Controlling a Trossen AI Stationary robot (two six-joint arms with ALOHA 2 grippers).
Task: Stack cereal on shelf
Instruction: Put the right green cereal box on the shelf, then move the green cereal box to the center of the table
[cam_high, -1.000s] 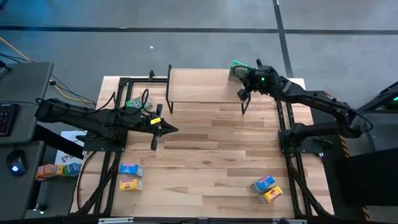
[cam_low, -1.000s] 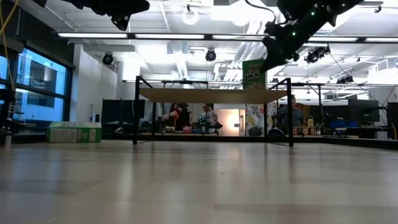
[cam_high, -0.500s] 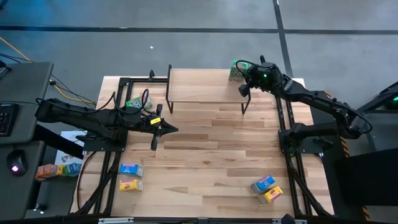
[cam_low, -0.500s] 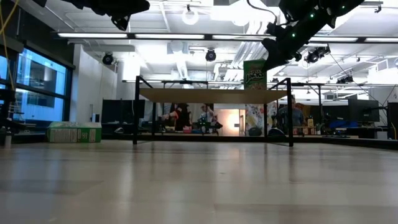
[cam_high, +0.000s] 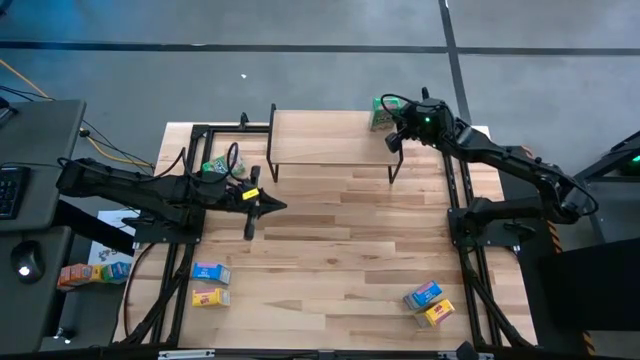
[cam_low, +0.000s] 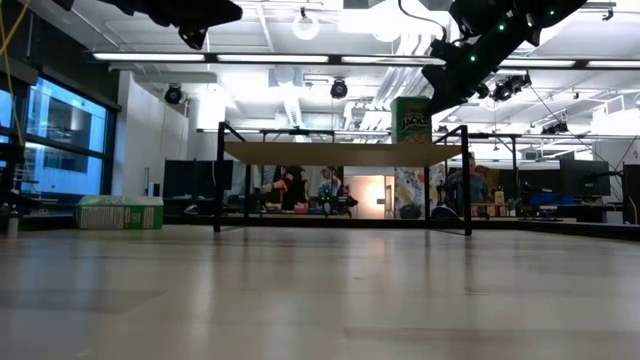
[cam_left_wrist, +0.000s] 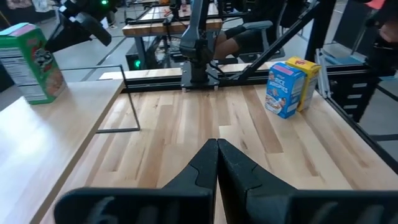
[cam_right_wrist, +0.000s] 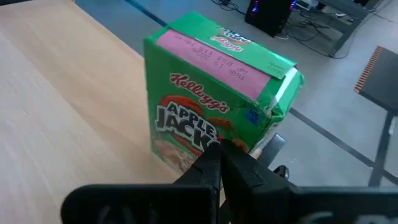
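From above, the shelf (cam_high: 330, 135) stands at the far side of the wooden surface (cam_high: 330, 250). A green cereal box (cam_high: 381, 114) stands at the shelf's far right corner. The right tool (cam_high: 393, 143) hangs just beside that box, its fingers pressed together and holding nothing. The left tool (cam_high: 249, 228) sits over the surface in front of the shelf's left end, fingers also pressed together and empty. A second green box (cam_high: 216, 166) lies left of the shelf, near the left arm. A blue box (cam_high: 209, 273) and a yellow box (cam_high: 209, 296) lie together at the near left; another blue box (cam_high: 423, 295) and yellow box (cam_high: 437, 313) lie together at the near right.

At surface height, the shelf (cam_low: 335, 152) shows as a thin wood top on black legs, with the green box (cam_low: 411, 119) upright on its right end. The right arm hangs just right of the box. The other green box (cam_low: 119, 212) lies flat on the surface at far left.

The left wrist view shows the left tool's closed fingers (cam_left_wrist: 205, 168), a blue and yellow box pair (cam_left_wrist: 291, 86) far across the surface, and the green box (cam_left_wrist: 28, 62) on the shelf.

The right wrist view shows the closed fingers (cam_right_wrist: 214, 165) right in front of the upright green box (cam_right_wrist: 214, 118) on the shelf top (cam_right_wrist: 62, 106).
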